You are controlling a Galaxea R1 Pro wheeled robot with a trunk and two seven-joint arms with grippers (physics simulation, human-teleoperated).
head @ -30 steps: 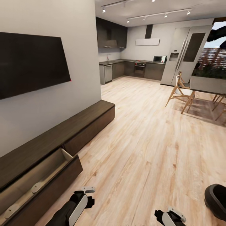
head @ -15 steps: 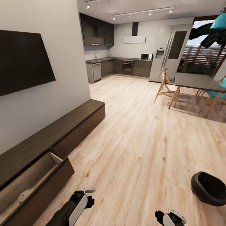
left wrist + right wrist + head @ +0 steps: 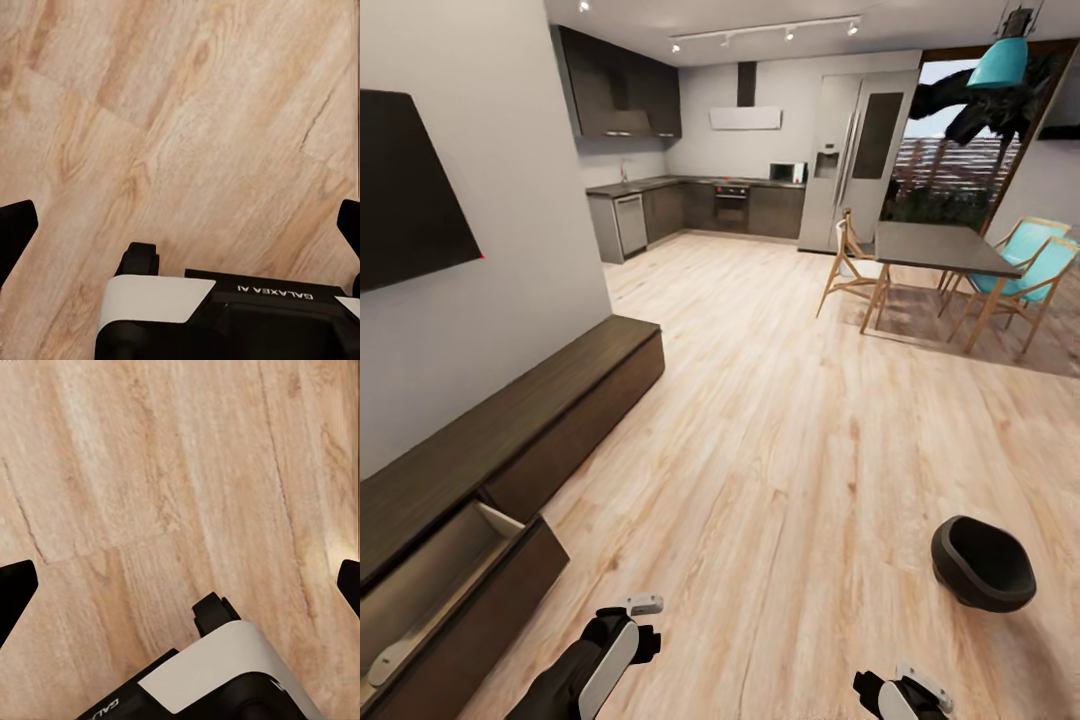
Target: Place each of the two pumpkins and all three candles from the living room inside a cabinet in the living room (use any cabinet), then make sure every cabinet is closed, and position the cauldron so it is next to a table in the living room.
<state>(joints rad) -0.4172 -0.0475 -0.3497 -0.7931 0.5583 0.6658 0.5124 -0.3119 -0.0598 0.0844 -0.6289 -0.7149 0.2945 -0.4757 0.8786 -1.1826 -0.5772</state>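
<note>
The long dark-brown cabinet [image 3: 520, 420] runs along the left wall, and its near drawer [image 3: 455, 590] is pulled out, showing a pale beige inside. A small pale object [image 3: 385, 660] lies in that drawer; I cannot tell what it is. The black cauldron [image 3: 982, 563] sits on the wood floor at the lower right, mouth tilted up. My left arm [image 3: 605, 650] and right arm [image 3: 900, 695] are low at the view's bottom edge. Both wrist views look down at bare floor: left gripper [image 3: 182, 229] and right gripper [image 3: 182, 585] are open and hold nothing. The pumpkins and candles are out of view.
A dark TV [image 3: 410, 200] hangs above the cabinet. A dining table [image 3: 935, 245] with wooden and teal chairs [image 3: 1020, 270] stands at the back right. A kitchen counter [image 3: 690, 205] and a fridge [image 3: 855, 160] line the far wall. Open wood floor [image 3: 780, 420] lies ahead.
The head view has swung to the right, so the cabinet and TV slid left and the cauldron came fully into view. Both arms keep their pose.
</note>
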